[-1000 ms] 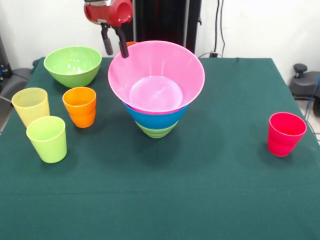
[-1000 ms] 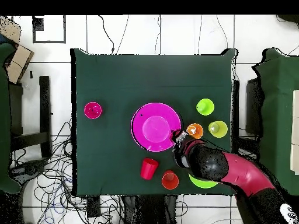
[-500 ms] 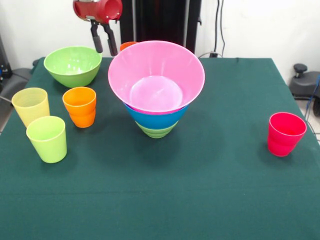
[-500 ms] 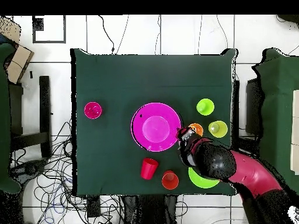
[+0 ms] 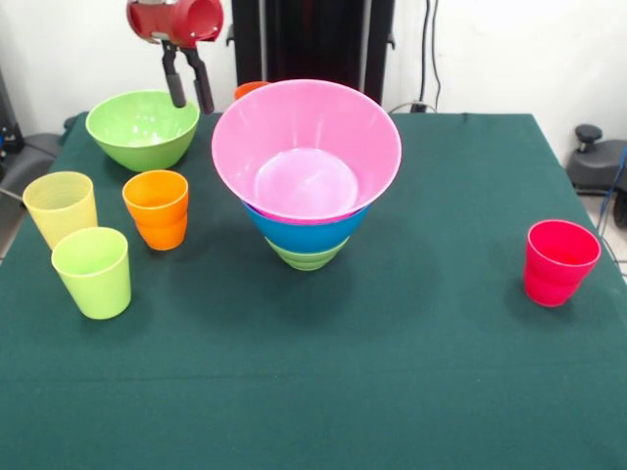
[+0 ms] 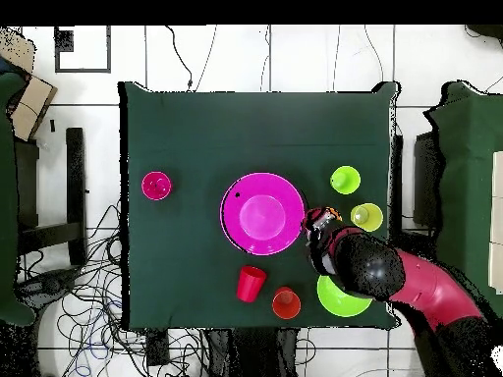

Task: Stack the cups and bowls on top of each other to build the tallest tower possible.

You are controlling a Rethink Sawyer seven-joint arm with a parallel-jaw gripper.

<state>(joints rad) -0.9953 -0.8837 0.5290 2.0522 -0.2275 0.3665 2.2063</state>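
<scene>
Upper left in the front view, our gripper [image 5: 188, 101] hangs with jaws spread and empty; the orange cup [image 5: 157, 209] stands directly below it.

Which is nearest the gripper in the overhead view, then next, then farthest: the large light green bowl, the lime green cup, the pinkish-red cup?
1. large light green bowl: just below the gripper, part hidden by the arm.
2. lime green cup: above and right of it.
3. pinkish-red cup: far left, beyond the tower.
</scene>
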